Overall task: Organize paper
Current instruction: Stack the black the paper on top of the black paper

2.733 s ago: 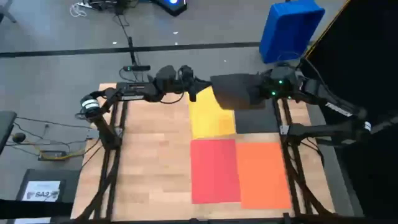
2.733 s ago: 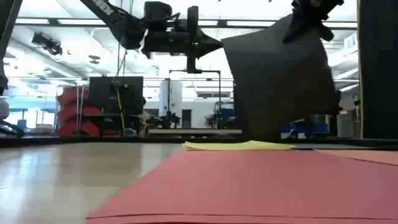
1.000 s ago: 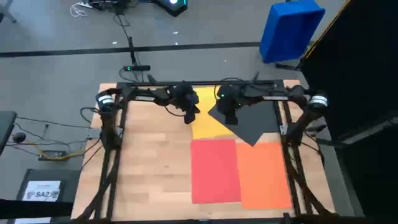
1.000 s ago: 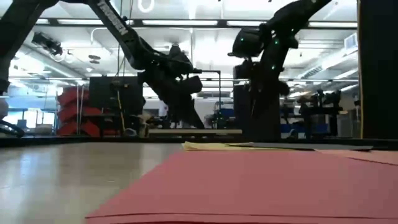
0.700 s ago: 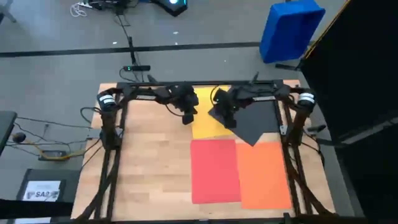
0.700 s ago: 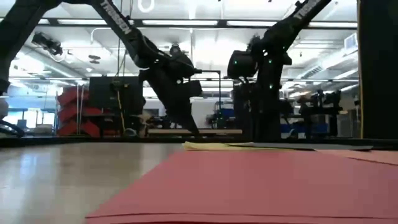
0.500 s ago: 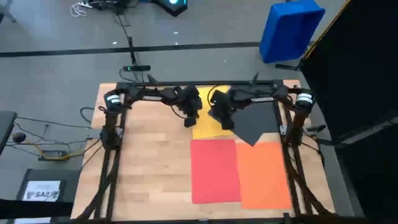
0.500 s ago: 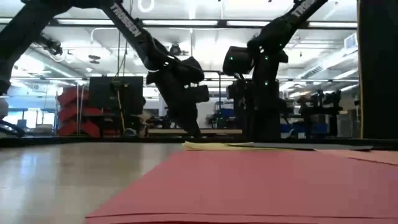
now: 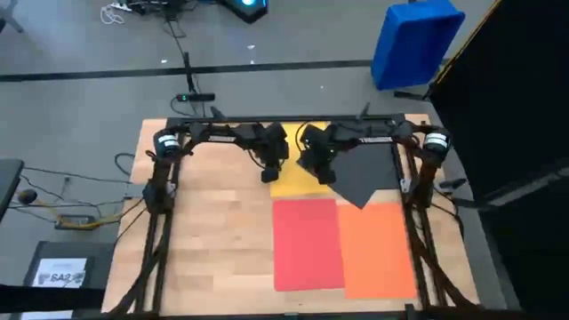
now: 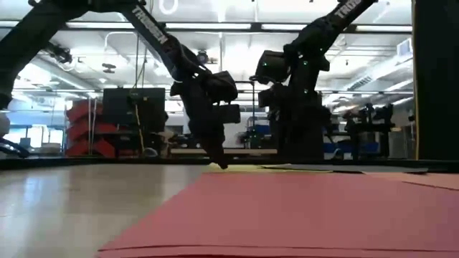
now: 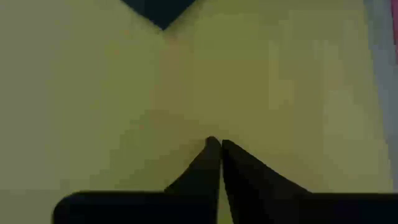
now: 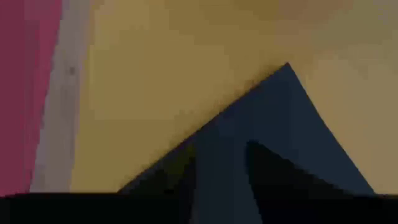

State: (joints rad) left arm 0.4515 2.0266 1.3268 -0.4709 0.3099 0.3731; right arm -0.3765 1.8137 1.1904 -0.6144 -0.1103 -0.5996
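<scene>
Five sheets of paper, two of them dark grey, lie on the wooden table. The yellow one (image 9: 298, 187) is at the far middle, and a dark grey one (image 9: 360, 178) lies turned askew over its right part. The red sheet (image 9: 307, 244) and the orange sheet (image 9: 378, 249) lie side by side nearer. My left gripper (image 9: 269, 175) is shut, with its tips down on the yellow sheet's left part (image 11: 280, 93). My right gripper (image 9: 322, 173) stands over the dark sheet's left corner (image 12: 280, 118), its fingers a little apart. My left gripper presses its shut fingertips (image 11: 214, 146) down on the yellow sheet (image 10: 244, 168) near its left edge, slanting steeply from above and from the far left. The sheet lies flat on the table. My right gripper has a fingertip on either side of a strip of the dark sheet near its corner, coming steeply from above. It does not hold the sheet; whether it touches it I cannot tell.
A blue bin (image 9: 413, 40) stands on the floor beyond the far right corner. A dark box with a white label (image 9: 58, 271) sits on the floor to the left. Bare wood (image 9: 213, 231) lies left of the sheets.
My left gripper has come down and tipped steeper, and its shut tips have reached the yellow sheet. My right gripper has come far down and shifted toward the table's left over the dark sheet's corner. The dark sheet my right gripper held up now lies askew over the yellow one; the other sheets lie as before.
</scene>
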